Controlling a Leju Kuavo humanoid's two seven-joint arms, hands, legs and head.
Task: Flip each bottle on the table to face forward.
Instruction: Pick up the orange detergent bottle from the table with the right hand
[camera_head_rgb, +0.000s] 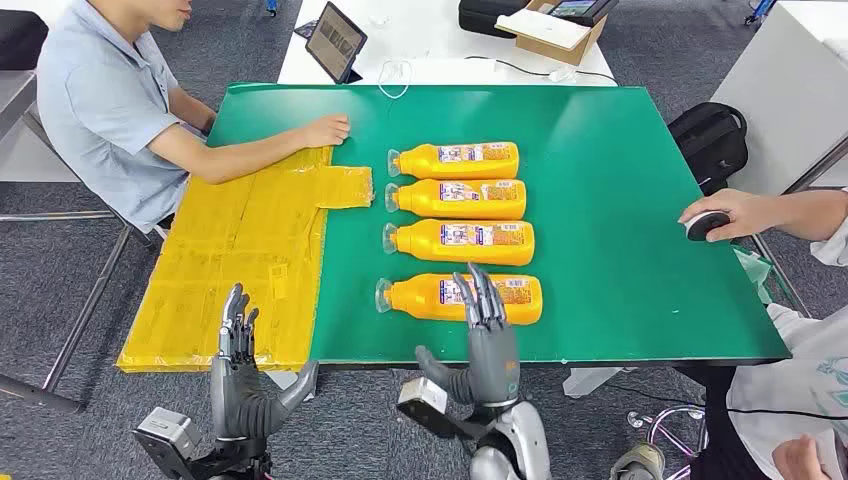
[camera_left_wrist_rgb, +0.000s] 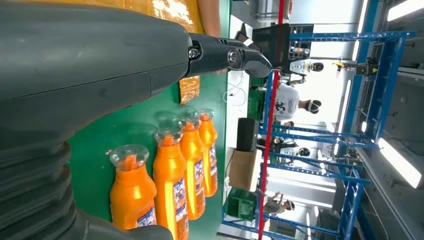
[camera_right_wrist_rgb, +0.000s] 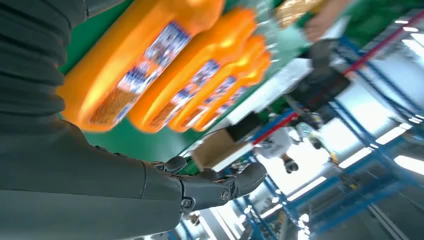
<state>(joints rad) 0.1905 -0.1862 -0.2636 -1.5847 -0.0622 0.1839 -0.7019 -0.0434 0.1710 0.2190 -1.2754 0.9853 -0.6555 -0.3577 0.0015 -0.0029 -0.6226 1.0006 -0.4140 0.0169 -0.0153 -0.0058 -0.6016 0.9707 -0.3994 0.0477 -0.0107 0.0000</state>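
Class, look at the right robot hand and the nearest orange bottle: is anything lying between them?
Nothing visible does. The right robot hand is raised at the table's near edge, its fingers overlapping the nearest bottle in the head view, with just green table around.

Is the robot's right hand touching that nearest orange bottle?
No. In the head view the right robot hand overlaps the nearest bottle, but it is raised higher than the bottle.

Four orange bottles lie on their sides mid-counter, stacked in a column toward the near edge, clear caps pointing left, labels up.
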